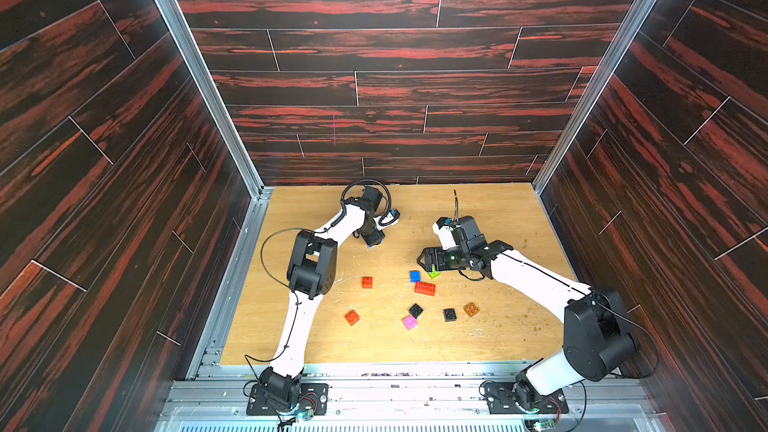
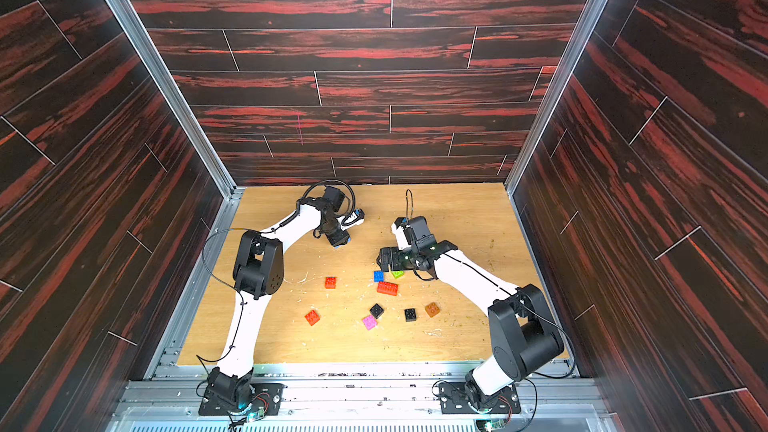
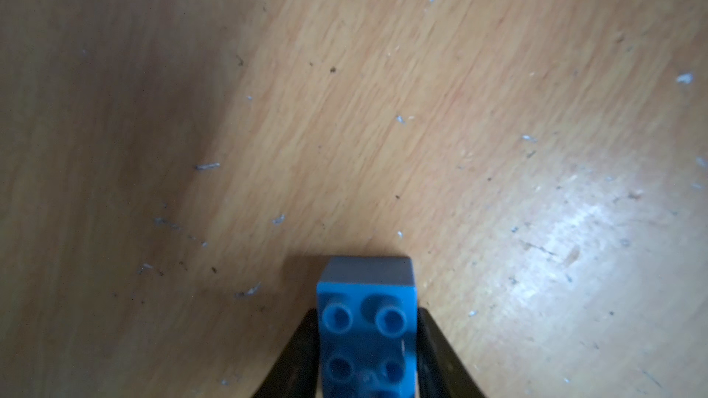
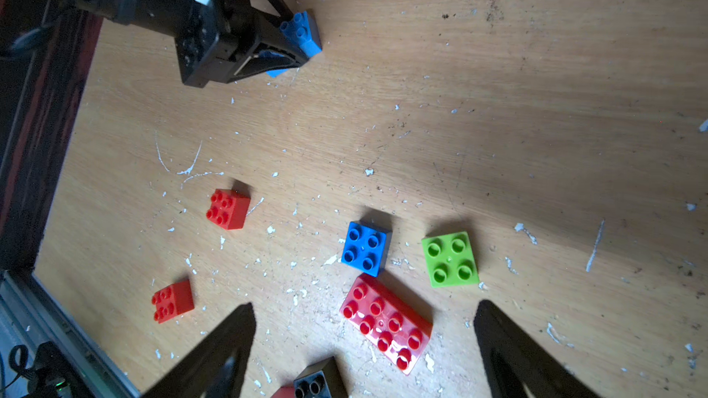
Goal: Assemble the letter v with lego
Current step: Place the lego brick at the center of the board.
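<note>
Left tool (image 3: 367, 313): we clasp the light blue brick (image 3: 367, 277), down on the table (image 3: 383, 109), well apart from the rest.
Right tool (image 4: 366, 304): spread, empty, above the loose lego (image 4: 366, 248).
Progress: we judge no V begun; nothing joined, nearly all left.

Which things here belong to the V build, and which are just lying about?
Job: light blue brick in the left gripper; blue brick, green brick, long red brick, two small red bricks, two black bricks, pink brick, orange brick.
Lying about: white flecks and dark crumbs on the table.
</note>
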